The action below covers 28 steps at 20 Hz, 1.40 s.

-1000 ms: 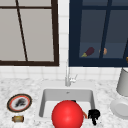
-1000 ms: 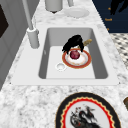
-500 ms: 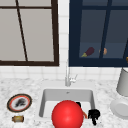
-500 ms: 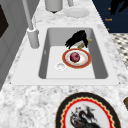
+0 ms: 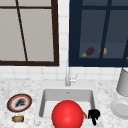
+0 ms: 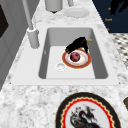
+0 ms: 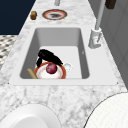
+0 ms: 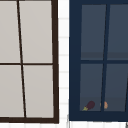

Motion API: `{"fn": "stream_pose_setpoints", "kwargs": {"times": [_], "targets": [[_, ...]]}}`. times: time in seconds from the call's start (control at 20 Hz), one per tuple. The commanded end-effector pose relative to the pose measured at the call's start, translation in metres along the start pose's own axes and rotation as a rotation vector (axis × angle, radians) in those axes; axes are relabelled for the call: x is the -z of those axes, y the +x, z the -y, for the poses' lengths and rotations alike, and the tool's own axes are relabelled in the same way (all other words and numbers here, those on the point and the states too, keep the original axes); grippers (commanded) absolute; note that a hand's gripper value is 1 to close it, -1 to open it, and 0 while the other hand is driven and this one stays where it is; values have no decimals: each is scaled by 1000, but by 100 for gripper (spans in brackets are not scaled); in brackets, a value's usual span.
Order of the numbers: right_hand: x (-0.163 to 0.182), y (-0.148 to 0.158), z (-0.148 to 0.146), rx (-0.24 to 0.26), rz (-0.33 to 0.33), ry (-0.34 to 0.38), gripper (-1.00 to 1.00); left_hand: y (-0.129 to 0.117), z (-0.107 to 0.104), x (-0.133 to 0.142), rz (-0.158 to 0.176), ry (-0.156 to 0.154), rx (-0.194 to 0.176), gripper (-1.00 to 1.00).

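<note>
The counter (image 6: 30, 100) is speckled marble, with a white sink (image 6: 98, 47) sunk into the middle and a tap (image 6: 32, 37) at its back edge. In the front view a big red ball (image 5: 67, 114) sits at 6 o'clock, right in front of the sink.

A patterned dark-rimmed plate (image 5: 19, 102) lies on the counter out at 9 o'clock from the sink in the front view, with a small brown thing (image 5: 18, 118) just beside it at 6 o'clock. Over at 3 o'clock there's a plain white plate (image 5: 120, 108) and a grey canister (image 5: 123, 82) behind it.

Inside the sink there's a plate (image 6: 83, 60) with an orange-red rim lying flat on the bottom, toward the front-right corner, and a dark red round fruit (image 6: 75, 56) sits in the middle of it. The drain (image 6: 60, 66) is just beside that plate.

A hand (image 6: 77, 44) is down in the sink, at the plate's far edge in the left side view, roughly 12 o'clock from the fruit. Its fingers (image 6: 86, 48) point down toward the rim; can't tell if they actually touch it or whether it's gripping anything. By the front view, where the other hand is at the sink's right edge (image 5: 93, 115), it's the left hand.

A thin tan stick (image 7: 32, 73) lies right by the plate and hand.
</note>
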State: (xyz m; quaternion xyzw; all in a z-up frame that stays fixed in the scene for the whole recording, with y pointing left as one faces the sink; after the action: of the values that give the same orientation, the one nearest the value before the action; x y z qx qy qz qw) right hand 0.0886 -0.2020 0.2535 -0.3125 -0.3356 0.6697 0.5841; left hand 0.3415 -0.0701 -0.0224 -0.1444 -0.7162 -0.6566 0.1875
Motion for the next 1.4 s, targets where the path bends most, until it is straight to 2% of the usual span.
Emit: {"fn": "stream_pose_setpoints", "kwargs": {"times": [0.0, 0.15, 0.25, 0.4, 0.5, 0.55, 0.6, 0.7, 0.75, 0.8, 0.9, 1.15, 1.25, 1.35], "targets": [[0, 0, 0, 0, 0, 0, 0, -5, 10, -1, -5, 6, 0, -100], [0, 0, 0, 0, 0, 0, 0, -17, 28, 4, -8, 2, 1, -100], [0, 0, 0, 0, 0, 0, 0, -26, 38, 1, 2, 12, -2, -100], [0, 0, 0, 0, 0, 0, 0, -41, 48, -5, 13, 29, -27, -100], [0, 0, 0, 0, 0, 0, 0, -52, 57, -16, 31, 54, -34, -100], [0, 0, 0, 0, 0, 0, 0, -58, 60, -20, 36, 57, -43, -100], [0, 0, 0, 0, 0, 0, 0, -64, 62, -23, 36, 59, -55, -100], [0, 0, 0, 0, 0, 0, 0, -73, 57, -24, 28, 47, -42, -100], [0, 0, 0, 0, 0, 0, 0, -78, 52, -25, 22, 38, -51, -100], [0, 0, 0, 0, 0, 0, 0, -82, 47, -26, 22, 37, -75, 100], [0, 0, 0, 0, 0, 0, 0, -83, 41, -25, 35, 29, -131, 100], [0, 0, 0, 0, 0, 0, 0, -83, 36, -22, 35, 16, 24, 100], [0, 0, 0, 0, 0, 0, 0, -85, 34, -22, 30, 27, 66, 100], [0, 0, 0, 0, 0, 0, 0, -87, 32, -21, 27, 34, 90, 100]]}}
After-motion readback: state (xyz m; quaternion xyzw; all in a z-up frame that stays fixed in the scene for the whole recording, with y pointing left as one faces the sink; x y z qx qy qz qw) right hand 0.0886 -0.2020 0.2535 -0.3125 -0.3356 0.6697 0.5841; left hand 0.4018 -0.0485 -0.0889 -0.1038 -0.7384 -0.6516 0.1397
